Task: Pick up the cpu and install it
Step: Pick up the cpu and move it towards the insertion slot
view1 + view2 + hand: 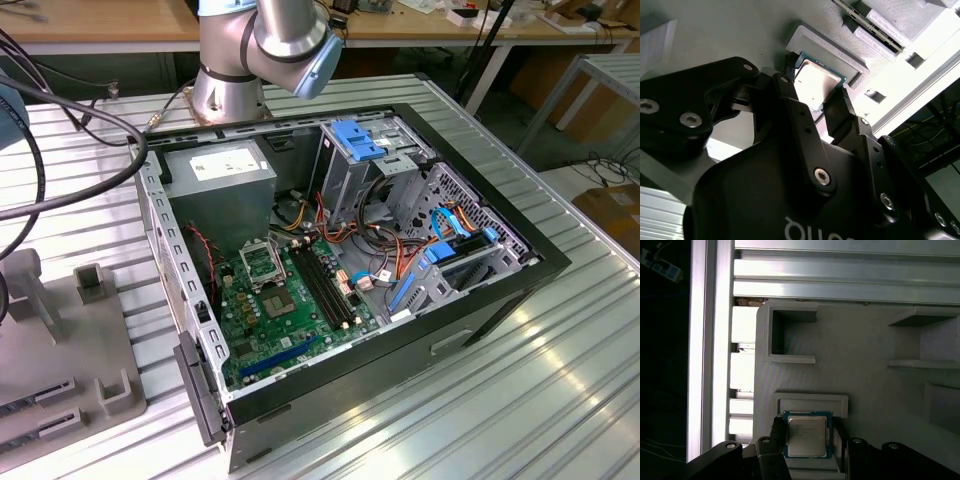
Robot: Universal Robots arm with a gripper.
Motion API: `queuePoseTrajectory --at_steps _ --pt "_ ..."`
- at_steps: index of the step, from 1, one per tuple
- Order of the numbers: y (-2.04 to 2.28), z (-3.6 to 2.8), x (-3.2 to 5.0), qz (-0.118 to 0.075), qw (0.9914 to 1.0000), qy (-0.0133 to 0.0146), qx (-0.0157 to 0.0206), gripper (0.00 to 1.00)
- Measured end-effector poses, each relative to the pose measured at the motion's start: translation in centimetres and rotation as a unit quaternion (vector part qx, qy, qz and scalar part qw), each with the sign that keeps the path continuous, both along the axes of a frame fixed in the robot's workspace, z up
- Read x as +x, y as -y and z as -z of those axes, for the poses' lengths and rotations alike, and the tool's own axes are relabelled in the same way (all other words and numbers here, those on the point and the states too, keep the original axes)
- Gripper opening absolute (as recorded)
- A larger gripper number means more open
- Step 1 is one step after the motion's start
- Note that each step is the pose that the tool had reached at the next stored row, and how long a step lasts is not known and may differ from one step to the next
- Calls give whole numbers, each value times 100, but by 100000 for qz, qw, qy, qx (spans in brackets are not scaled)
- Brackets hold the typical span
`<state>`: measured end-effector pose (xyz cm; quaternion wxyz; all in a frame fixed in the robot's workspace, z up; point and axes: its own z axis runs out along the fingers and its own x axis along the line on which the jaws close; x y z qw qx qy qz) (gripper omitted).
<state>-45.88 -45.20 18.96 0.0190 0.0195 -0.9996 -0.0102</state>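
Clearly, we find the gripper [807, 429] set astride the cpu [807, 439] in the first wrist view. Its two black fingers [776, 430] stand narrow, one against each of two opposite edges of the cpu. We can make out no gap between either finger and the thin green rim. How hard they press, we cannot tell. The cpu lies flat, silvery top up, in a shallow square seat of a grey holder [812, 401], whose raised lip stands just beyond it. The ribbed metal table [840, 275] runs past the holder.

The second wrist view gives us the same hold from a slant. The gripper [811, 91] has the cpu [816, 82] between its tips, one finger covering one edge and the other meeting the far corner. The holder [840, 52] walls the seat on the side away from the gripper.

In the exterior view we see the open computer case [500, 290] lying on the table [570, 400] in the middle of the frame. Its green board [300, 325] faces up, with the silvery-framed socket [262, 265] near the board's upper end. The arm [270, 45] rises at the top centre. A grey moulded tray [70, 350] lies at the exterior view's lower left, just beside the case.
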Motion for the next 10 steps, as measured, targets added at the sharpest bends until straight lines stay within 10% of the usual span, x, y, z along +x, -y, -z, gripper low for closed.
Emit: queuePoseTrajectory --at_steps 10 --pt "0 1 22 351 99999 -116 10 51"
